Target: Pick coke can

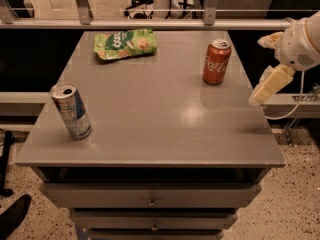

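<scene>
- Gripper (258,69) is held just off the right edge of the table (160,119), with fingers spread and nothing gripped.
- Coke can (216,61) is stood upright on the far-right part of the table, near the gripper but not touched by it.
- Green bag (125,43) is laid flat at far left.
- Silver-blue can (71,110) is stood at near left, well apart from the coke can.

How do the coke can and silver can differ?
The coke can is red, the silver can silver-blue. The coke can is wider, the silver can slimmer. Both stand on the table. The gripper hangs off its right edge, nearer the coke can.
</scene>
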You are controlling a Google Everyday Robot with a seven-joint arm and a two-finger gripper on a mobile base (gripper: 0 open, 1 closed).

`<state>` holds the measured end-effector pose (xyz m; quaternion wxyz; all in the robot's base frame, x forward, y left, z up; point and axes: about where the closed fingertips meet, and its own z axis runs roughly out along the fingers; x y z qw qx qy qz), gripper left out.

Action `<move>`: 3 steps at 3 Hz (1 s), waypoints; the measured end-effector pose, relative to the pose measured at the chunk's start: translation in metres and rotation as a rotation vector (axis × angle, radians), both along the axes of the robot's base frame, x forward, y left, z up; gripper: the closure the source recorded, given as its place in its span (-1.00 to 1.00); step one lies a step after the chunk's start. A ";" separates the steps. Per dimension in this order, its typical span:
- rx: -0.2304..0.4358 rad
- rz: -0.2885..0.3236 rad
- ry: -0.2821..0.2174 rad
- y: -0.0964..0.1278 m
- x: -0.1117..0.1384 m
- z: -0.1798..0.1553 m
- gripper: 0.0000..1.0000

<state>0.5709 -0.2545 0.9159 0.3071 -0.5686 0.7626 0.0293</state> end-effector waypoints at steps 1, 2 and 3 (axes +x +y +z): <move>0.124 0.004 -0.039 0.014 0.043 -0.017 -1.00; 0.318 -0.009 -0.045 0.037 0.086 -0.031 -1.00; 0.455 -0.029 -0.030 0.052 0.109 -0.034 -1.00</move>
